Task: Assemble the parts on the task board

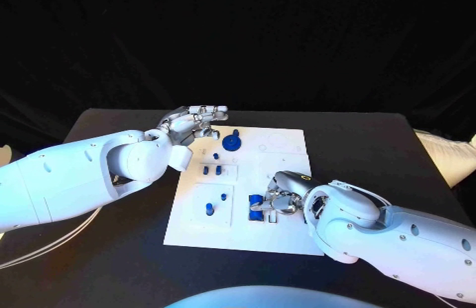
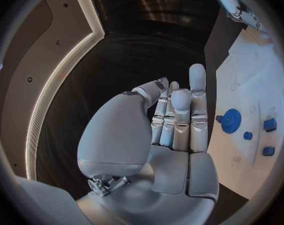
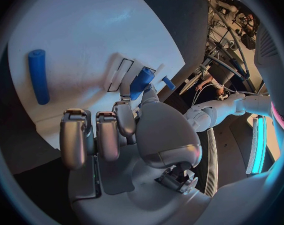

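My right hand (image 1: 280,199) fingers pinching blue peg (image 3: 141,81) near task board (image 1: 283,143) front edge; next: seat it squarely. Left hand (image 1: 195,121) empty, fingers apart, beside board's far corner.

The left robot hand (image 1: 195,122) hangs empty, fingers extended; the right robot hand (image 1: 280,196) pinches something.

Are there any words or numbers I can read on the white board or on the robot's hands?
None can be read.
The task board carries only faint outlines and marks, too small and blurred to make out as letters or numbers.
The blue gear and the other blue parts show no writing.
The left hand and the right hand show no label or brand.
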Available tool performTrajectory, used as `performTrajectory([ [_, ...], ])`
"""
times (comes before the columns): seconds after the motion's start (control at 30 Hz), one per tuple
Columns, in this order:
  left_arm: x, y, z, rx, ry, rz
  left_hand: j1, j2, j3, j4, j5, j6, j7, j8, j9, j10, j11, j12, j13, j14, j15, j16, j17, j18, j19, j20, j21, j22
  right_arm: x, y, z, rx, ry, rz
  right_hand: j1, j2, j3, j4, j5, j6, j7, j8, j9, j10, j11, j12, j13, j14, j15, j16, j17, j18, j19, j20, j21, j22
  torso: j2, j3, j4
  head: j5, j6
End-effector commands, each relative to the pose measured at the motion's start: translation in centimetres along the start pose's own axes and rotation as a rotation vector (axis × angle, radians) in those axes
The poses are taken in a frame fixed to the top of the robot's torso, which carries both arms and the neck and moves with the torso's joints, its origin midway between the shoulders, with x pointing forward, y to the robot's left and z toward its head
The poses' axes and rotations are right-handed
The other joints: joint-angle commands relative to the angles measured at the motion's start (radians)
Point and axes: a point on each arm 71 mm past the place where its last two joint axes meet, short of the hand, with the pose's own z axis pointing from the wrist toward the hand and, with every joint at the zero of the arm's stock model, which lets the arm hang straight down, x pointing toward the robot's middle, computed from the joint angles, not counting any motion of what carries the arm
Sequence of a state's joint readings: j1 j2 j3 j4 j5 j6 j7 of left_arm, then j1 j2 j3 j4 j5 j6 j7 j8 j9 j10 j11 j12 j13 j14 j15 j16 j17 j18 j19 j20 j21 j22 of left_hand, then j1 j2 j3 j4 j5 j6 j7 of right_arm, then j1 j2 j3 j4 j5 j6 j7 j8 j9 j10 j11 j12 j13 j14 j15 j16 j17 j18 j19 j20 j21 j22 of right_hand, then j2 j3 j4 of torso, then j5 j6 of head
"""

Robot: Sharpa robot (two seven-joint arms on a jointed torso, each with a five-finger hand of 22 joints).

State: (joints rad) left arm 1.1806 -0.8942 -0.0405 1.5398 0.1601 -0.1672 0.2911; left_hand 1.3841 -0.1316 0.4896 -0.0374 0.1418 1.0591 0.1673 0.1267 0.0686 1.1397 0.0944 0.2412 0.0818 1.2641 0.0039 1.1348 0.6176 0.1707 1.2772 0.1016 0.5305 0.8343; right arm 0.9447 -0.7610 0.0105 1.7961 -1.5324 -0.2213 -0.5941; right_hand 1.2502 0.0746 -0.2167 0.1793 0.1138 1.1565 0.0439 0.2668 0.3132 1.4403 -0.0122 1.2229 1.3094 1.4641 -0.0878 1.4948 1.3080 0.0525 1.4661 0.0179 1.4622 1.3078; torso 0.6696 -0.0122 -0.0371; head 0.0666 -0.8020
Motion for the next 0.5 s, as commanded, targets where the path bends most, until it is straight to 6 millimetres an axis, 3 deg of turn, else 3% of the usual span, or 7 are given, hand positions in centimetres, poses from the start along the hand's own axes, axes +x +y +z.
performTrajectory([
  [0.03, 0.3, -0.1, 0.0, 0.004, 0.022, -0.004, -0.008, 0.000, -0.005, 0.002, 0.002, -0.005, 0.005, 0.004, -0.001, -0.005, 0.000, 0.004, -0.001, -0.007, 0.002, -0.003, -0.001, 0.010, -0.008, -0.002, -0.005, -0.001, 0.0, -0.3, -0.3, 0.006, -0.021, -0.007, 0.003, 0.014, 0.004, -0.002, -0.006, 0.003, -0.003, 0.005, 0.001, 0.032, -0.021, 0.068, 0.034, 0.082, -0.008, 0.005, 0.118, -0.014, 0.039, -0.004, 0.004, 0.110, 0.000, 0.0001, -0.0005, 0.001, -0.001],
  [0.27, 0.2, -0.1, 0.0, 0.004, 0.020, -0.003, -0.008, 0.000, -0.005, 0.002, 0.002, -0.005, 0.005, 0.004, -0.001, -0.005, 0.000, 0.004, -0.001, -0.007, 0.002, -0.003, -0.001, 0.010, -0.008, -0.002, -0.005, -0.001, -1.1, -0.7, -1.6, -0.010, -0.097, 0.045, -0.005, 0.000, -0.006, 0.000, 0.004, -0.009, 0.002, -0.003, 0.000, 0.021, -0.018, 0.041, 0.015, 0.080, -0.007, 0.000, 0.111, -0.013, 0.035, -0.005, -0.002, 0.102, -0.001, -0.0001, -0.0019, 0.000, -0.001],
  [0.5, 0.2, -0.1, -0.1, 0.004, 0.020, -0.003, -0.009, 0.002, -0.005, 0.001, 0.003, -0.006, 0.004, 0.004, -0.001, -0.008, 0.000, 0.007, -0.001, -0.010, 0.002, -0.004, -0.007, 0.010, -0.010, -0.002, -0.007, -0.002, -2.8, -2.5, -3.5, 0.014, -0.143, 0.114, -0.010, -0.012, -0.015, 0.008, 0.025, -0.072, 0.027, -0.054, -0.017, 0.010, 0.003, 0.017, 0.003, 0.079, 0.009, -0.001, 0.108, -0.012, 0.032, 0.006, -0.006, 0.097, -0.002, -0.0009, -0.0053, -0.010, 0.002],
])
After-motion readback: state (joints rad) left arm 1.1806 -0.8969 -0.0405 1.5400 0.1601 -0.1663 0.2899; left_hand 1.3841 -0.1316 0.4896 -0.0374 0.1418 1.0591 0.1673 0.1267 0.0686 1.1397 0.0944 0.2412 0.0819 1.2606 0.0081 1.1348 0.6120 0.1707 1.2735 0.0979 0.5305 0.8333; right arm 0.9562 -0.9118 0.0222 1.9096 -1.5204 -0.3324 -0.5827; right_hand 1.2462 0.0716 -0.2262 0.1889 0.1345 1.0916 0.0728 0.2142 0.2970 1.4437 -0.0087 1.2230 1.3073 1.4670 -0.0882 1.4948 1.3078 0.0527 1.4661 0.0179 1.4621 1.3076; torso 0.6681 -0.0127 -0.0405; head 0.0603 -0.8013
